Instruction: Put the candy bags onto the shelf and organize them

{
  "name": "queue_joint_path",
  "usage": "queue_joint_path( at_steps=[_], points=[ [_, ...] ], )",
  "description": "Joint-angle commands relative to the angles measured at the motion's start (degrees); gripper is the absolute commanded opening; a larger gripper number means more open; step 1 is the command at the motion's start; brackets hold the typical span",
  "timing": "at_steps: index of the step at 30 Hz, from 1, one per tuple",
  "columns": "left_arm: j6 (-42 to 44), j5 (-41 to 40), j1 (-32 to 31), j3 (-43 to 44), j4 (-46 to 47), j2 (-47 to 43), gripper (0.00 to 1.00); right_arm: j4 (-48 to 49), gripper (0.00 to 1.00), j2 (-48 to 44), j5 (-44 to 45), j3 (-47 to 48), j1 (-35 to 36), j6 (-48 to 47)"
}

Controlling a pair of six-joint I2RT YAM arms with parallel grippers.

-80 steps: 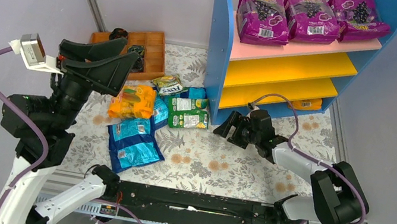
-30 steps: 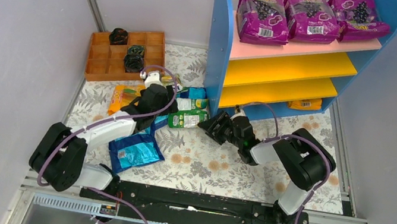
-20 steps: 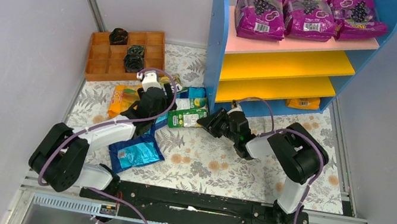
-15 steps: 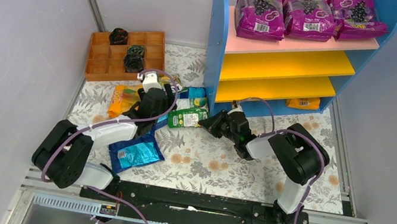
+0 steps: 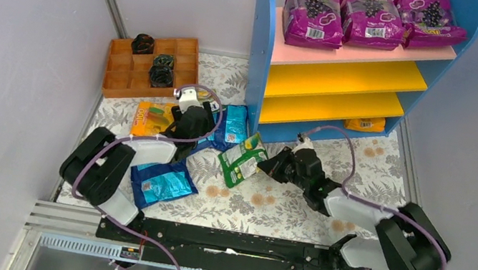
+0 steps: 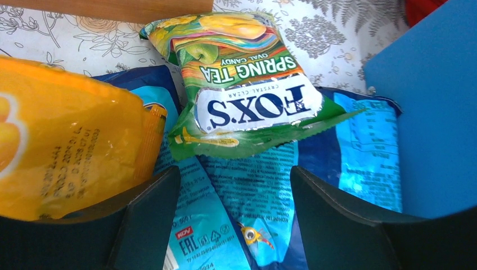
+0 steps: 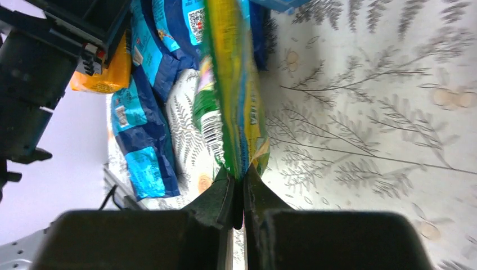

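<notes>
Right fingers (image 7: 219, 199) clamp the edge of the green bag (image 7: 232, 107); left fingers (image 6: 149, 219) stand wide open low over a blue bag (image 6: 256, 191)

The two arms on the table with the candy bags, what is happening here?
The right end effector is shut on the edge of a glossy green-yellow plastic candy bag, apart from the pile, in front of the small blue-sided shelf. The left end effector hangs open over the pile: a green Fox's Spring Tea bag, shiny blue bags and an orange bag. Three purple bags lie on the pink top board.
</notes>
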Motion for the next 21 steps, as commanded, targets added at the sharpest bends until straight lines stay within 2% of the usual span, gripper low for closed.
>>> queue_joint_path(
  at_steps=[1, 5, 11, 16, 21],
  points=[
    [-0.09, -4.71, 0.35, 3.1, 0.18, 3.92, 0.76, -13.92, 0.03, -11.43, 7.45, -1.13, 0.04, -7.61],
    [0.42, -6.33, 0.36, 3.17, 2.3, 5.48, 0.76, -21.78, 0.05, -19.59, 10.35, -1.25, 0.09, -9.54],
    [1.36, -8.09, 1.33, 6.86, 1.99, 8.56, 0.77, -31.35, 0.06, -26.49, 15.04, -0.08, 0.09, -9.42],
    [0.82, -7.64, 2.54, 9.22, 2.53, 11.72, 0.77, -36.77, 0.07, -29.9, 20.12, -0.21, 0.04, -8.04],
    [0.38, -7.35, 4.15, 11.26, 1.77, 14.22, 0.76, -40.78, 0.12, -29.66, 24.93, 1.43, -0.16, -8.36]
  ],
)
